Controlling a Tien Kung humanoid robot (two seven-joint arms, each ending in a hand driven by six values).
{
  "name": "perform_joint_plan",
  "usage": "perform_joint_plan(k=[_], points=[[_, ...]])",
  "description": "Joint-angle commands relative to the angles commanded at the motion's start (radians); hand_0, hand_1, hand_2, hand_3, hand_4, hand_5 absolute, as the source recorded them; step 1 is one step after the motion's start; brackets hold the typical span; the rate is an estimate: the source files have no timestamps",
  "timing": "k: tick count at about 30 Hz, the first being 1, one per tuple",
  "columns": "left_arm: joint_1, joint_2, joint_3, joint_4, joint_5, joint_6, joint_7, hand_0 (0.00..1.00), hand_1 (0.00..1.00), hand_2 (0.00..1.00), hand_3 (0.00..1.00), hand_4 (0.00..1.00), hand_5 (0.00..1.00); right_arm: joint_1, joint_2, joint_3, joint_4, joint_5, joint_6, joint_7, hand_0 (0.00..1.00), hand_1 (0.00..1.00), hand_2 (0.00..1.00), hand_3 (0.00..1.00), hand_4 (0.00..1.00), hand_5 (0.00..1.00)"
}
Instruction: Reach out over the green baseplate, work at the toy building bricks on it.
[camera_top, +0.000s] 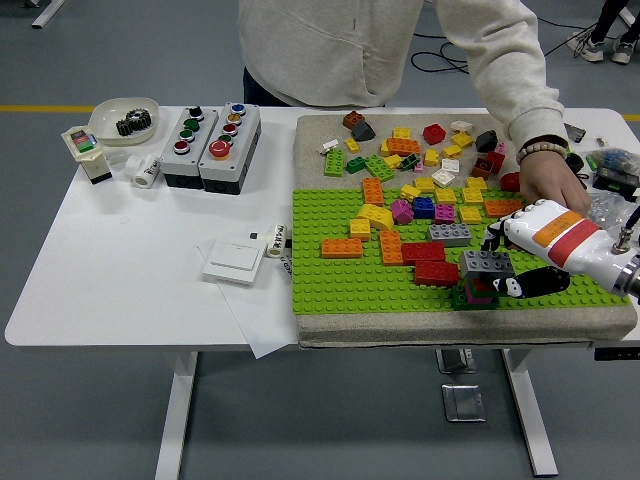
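The bench carries the green baseplate at its right half, with bricks scattered across it. The right robot hand pinches a grey brick atop a small stack at the near right. A person's hand rests at the far right.

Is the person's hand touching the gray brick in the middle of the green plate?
No, the person's hand is off at the right side of the table, well away from the gray brick, which lies alone on the green plate.
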Motion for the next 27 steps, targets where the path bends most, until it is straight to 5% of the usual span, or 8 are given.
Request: perform_joint_plan(k=[27], points=[[0.005, 0.0, -0.008, 0.0, 0.017, 0.003, 0.006, 0.595, 0.723, 0.699, 0.558, 0.584, 0.62, -0.008, 0.01, 0.0, -0.038, -0.011, -0.009, 0.006, 0.41, 0.475, 0.534, 0.518, 0.737, 0.413]])
